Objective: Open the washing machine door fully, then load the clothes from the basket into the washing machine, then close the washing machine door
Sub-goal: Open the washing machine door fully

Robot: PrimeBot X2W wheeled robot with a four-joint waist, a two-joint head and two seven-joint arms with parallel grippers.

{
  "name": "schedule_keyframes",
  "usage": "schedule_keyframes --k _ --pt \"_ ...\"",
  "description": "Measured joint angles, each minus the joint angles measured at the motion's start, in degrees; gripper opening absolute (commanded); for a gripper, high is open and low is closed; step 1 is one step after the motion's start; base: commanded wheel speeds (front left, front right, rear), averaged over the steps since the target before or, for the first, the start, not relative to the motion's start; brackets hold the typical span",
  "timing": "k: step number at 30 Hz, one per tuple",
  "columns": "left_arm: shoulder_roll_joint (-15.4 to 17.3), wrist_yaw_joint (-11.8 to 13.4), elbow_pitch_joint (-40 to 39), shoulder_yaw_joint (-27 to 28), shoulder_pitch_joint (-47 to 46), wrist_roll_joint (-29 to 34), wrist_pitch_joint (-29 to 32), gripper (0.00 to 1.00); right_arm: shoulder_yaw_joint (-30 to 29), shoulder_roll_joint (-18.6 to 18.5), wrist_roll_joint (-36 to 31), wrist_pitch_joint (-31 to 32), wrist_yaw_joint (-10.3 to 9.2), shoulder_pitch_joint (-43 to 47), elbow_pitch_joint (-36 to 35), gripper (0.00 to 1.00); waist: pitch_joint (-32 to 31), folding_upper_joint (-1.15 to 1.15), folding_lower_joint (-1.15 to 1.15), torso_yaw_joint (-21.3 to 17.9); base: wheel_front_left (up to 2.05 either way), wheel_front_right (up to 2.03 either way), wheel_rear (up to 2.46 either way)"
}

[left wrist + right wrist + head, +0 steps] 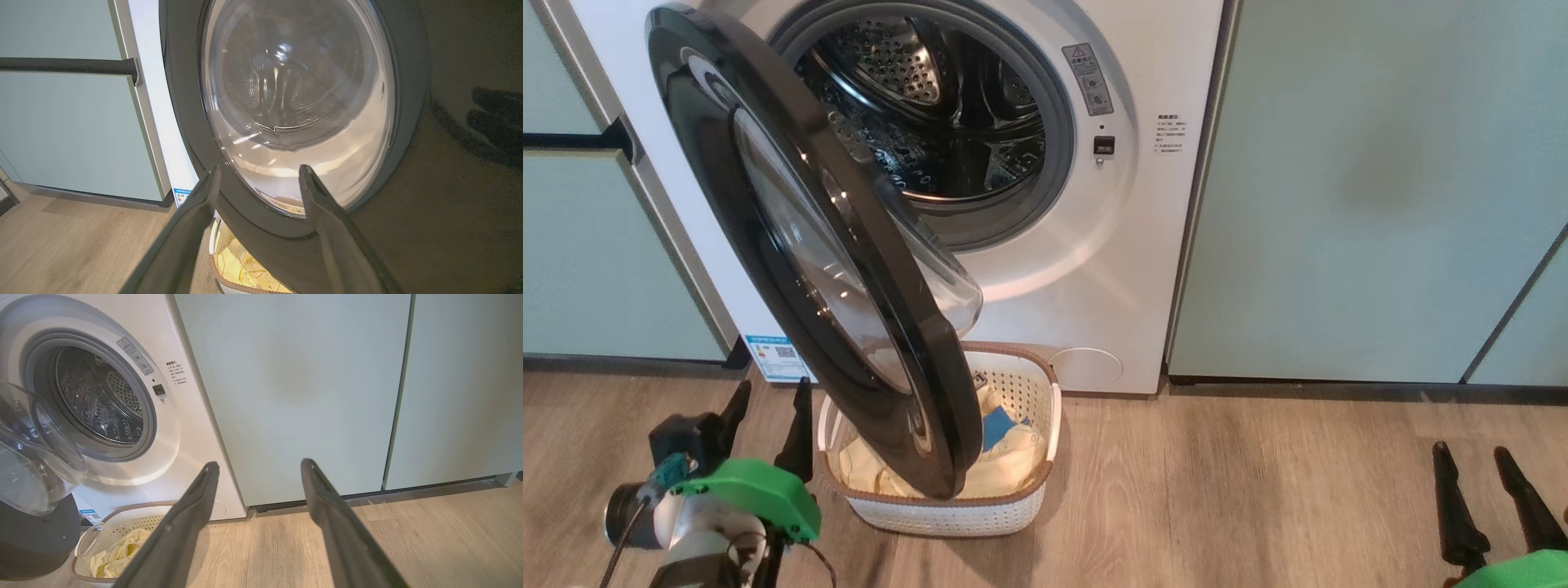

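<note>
While your left hand [773,384] and right hand [1470,447] gape empty, push the slick, probably heavy washing machine door [800,245] at six o'clock

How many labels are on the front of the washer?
3: a grey warning label beside the drum mouth, upper right; a block of small print further right; a blue QR sticker at the lower left corner. The open door may hide more.

Large round glossy black door [817,253] is noted standing ajar from big white front-loading washer [1111,278]. Small cream perforated plastic basket [947,516] is set beneath it, pale yellow-and-blue clothes [1013,457] inside. Left gripper [774,390] near left, right gripper [1470,451] near right, both spread.
</note>
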Motion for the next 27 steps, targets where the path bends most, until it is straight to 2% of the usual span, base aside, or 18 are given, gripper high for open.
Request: schedule_keyframes --k 19,20,21,23,24,27 --pt "-0.1 -0.16 1.16 -0.22 0.0 0.0 0.0 1.0 0.09 -0.01 -1.02 0.01 0.0 0.02 0.99 1.0 -0.25 0.0 0.0 0.39 0.0 0.0 0.0" --pt "-0.1 -0.18 1.16 -0.2 0.0 -0.05 0.0 0.85 0.11 -0.01 -1.01 0.0 0.0 0.02 1.0 1.0 -0.19 0.0 0.0 0.37 0.0 0.0 0.0" --pt "-0.1 -0.18 1.16 -0.16 0.0 -0.07 0.0 0.62 0.13 -0.01 -1.01 0.0 0.0 0.02 1.02 1.0 -0.14 0.0 0.0 0.35 0.0 0.0 0.0" --pt "-0.25 -0.18 1.11 0.12 0.0 -0.27 0.0 0.3 0.16 -0.01 -1.02 0.01 0.0 0.02 1.03 1.0 -0.04 0.0 0.0 0.32 0.0 0.0 0.0" --pt "-0.41 -0.18 1.03 0.33 0.0 -0.86 0.0 0.0 0.2 -0.01 -1.02 0.0 0.0 0.02 1.03 1.0 -0.03 0.0 0.0 0.3 0.0 0.0 0.0" --pt "-0.87 -0.18 -0.21 1.05 0.0 -2.61 0.0 0.0 0.18 -0.01 -1.01 0.01 0.0 0.02 1.05 1.0 -0.03 0.0 0.0 0.3 0.0 0.0 0.0"
